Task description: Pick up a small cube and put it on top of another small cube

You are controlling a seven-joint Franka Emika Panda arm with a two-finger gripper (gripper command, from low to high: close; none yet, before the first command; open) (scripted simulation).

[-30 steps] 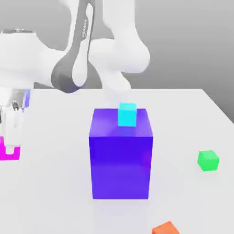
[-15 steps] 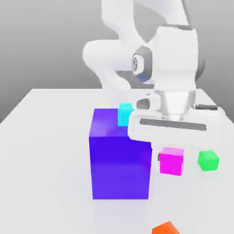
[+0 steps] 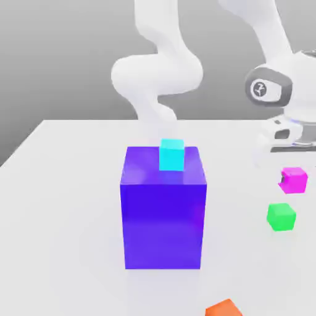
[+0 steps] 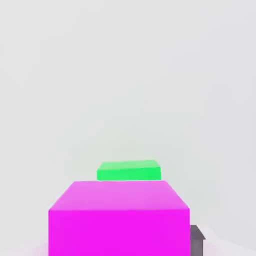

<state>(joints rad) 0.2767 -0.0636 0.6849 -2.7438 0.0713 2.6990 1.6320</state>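
Broadly, taking the exterior view as a clock face centred on its middle, the white table [image 3: 68,216] spreads across the lower part and carries the blocks. The white Franka Panda arm [image 3: 157,74] has its thick upright links at 12 o'clock, and its forward part comes down at the exterior view's right, between 1 and 3 o'clock. The big blue-purple block [image 3: 163,225] stands upright on the table, its front face towards 6 o'clock from the centre. The hand [image 3: 294,178] is at 3 o'clock, above the table and well apart from the big block, closed on the small magenta cube [image 3: 296,181]. That cube hangs off the table, just past 3 o'clock; in the hand view it looms large and close, with a dark fingertip [image 4: 197,241] against one side. The small green cube [image 3: 281,217] rests on the table at 4 o'clock, lower than the magenta one and apart from it. The hand view has the green cube beyond the magenta cube, which partly covers it. The small cyan cube [image 3: 171,155] sits on top of the big block, right by the clock's centre. At 5 o'clock, the orange cube [image 3: 224,309] is cut off by the edge of the exterior view.
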